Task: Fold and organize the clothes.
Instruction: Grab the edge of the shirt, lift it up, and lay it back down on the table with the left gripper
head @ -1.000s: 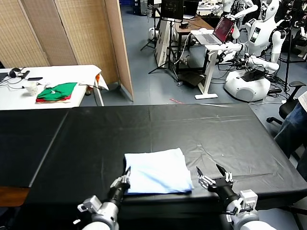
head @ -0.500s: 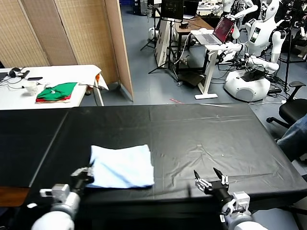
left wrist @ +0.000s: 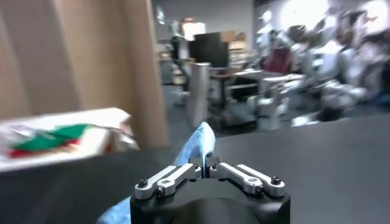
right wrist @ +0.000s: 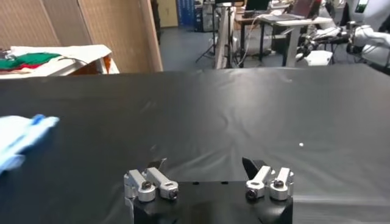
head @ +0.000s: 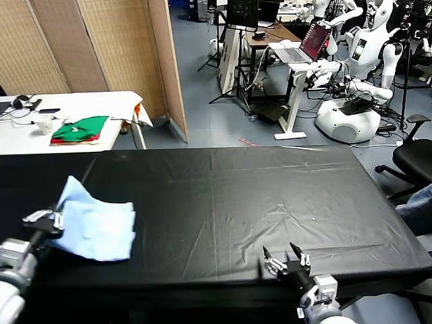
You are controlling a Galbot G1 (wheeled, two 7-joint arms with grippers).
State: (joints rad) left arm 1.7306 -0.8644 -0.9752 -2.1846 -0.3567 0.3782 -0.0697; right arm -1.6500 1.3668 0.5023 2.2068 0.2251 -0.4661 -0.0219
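The folded T-shirt [head: 94, 226] is being carried to the left end of the black worktop [head: 270, 202]: this looks like the organizing step, with the folding done. The left gripper [head: 48, 217] has its jaws closed on one edge of the shirt, which rises ahead of the jaws in the left wrist view and hangs partly lifted, its far side resting on or just above the worktop. The right gripper [head: 286, 260] waits with jaws spread wide and empty, well apart from the shirt at the worktop's near edge.

The next move probably calls for lowering the shirt flat, then opening the jaws without dragging the folds loose.

The left arm is mostly cut off. Whether the shirt's layers have slipped cannot be told, and no lettering is legible.
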